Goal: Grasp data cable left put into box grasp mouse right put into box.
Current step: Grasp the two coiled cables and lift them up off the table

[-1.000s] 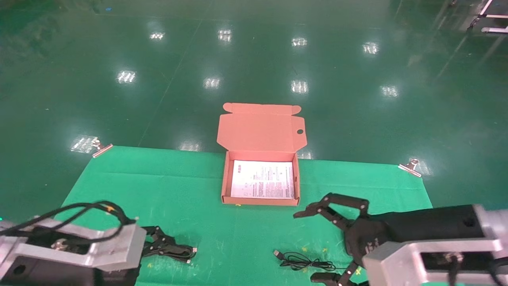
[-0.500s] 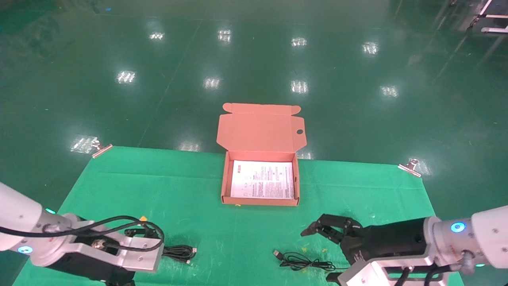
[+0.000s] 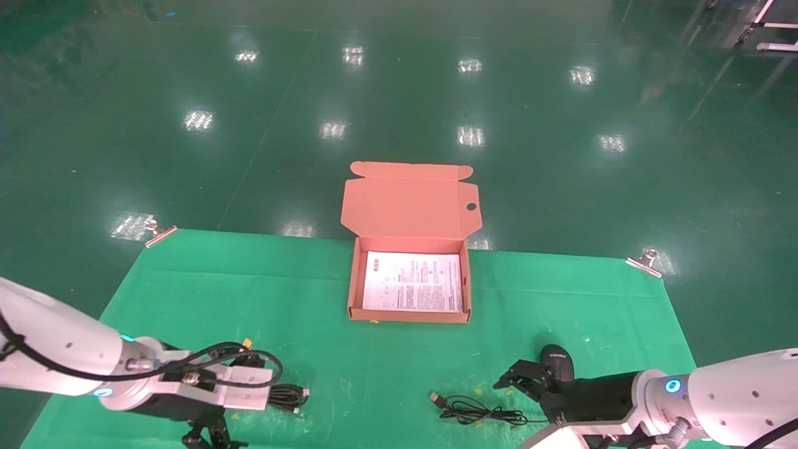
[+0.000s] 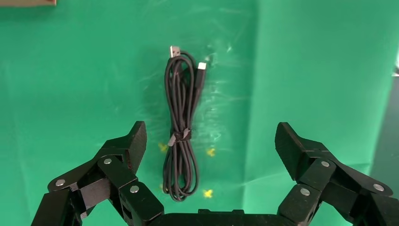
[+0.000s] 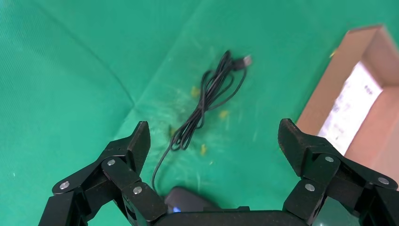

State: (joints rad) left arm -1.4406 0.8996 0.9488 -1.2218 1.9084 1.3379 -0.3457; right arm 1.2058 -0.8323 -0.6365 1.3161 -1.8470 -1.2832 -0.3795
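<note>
The data cable, a tied black bundle with a silver plug, lies on the green cloth; in the head view my left arm partly covers it. My left gripper is open and empty, with the bundle near one fingertip. The black mouse lies at the front right, its blue light showing in the right wrist view. Its loose cord trails left. My right gripper is open and empty just over the mouse. The salmon-orange box stands open at the middle, a white sheet inside.
The green cloth covers the table, held by metal clips at the far left and far right corners. The box's lid leans back past the far edge. A box corner shows in the right wrist view.
Both arms have come down toward the table. The right gripper moved back, uncovering the mouse. The left gripper has come down toward the cable.
</note>
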